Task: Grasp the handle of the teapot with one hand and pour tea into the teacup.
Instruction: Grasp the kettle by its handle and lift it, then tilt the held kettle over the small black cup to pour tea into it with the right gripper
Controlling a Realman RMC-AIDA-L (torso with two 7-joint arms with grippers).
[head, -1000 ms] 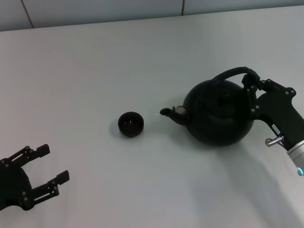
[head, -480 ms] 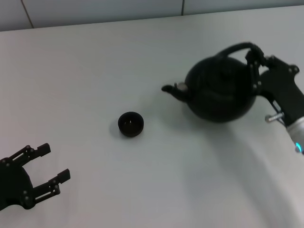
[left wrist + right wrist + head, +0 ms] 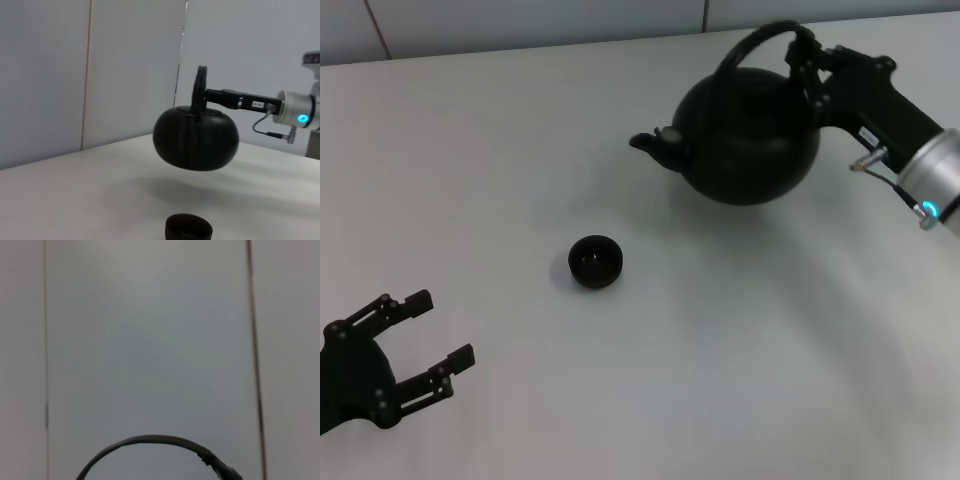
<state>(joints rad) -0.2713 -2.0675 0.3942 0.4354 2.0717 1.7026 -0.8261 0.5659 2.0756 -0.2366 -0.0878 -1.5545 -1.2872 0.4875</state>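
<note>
a plain white table (image 3: pixel 500 130) under grey wall panels; the left gripper (image 3: pixel 420 335) rests parked at the near left, fingers spread and empty, and the cup (image 3: pixel 595 261) sits mid-table. the pot (image 3: pixel 748 138) hangs clear of the table at far right, spout towards the cup but well apart from it, with the right gripper (image 3: pixel 812 62) clamped on the handle (image 3: pixel 760 40). to pour well, i'd carry the spout over the cup before tipping, then tilt slowly to avoid sloshing.

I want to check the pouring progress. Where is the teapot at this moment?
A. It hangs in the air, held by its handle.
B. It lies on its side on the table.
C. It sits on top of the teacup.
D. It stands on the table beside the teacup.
A: the left wrist view shows the teapot clear of the table, its shadow below, the right pincer on the handle.
</note>
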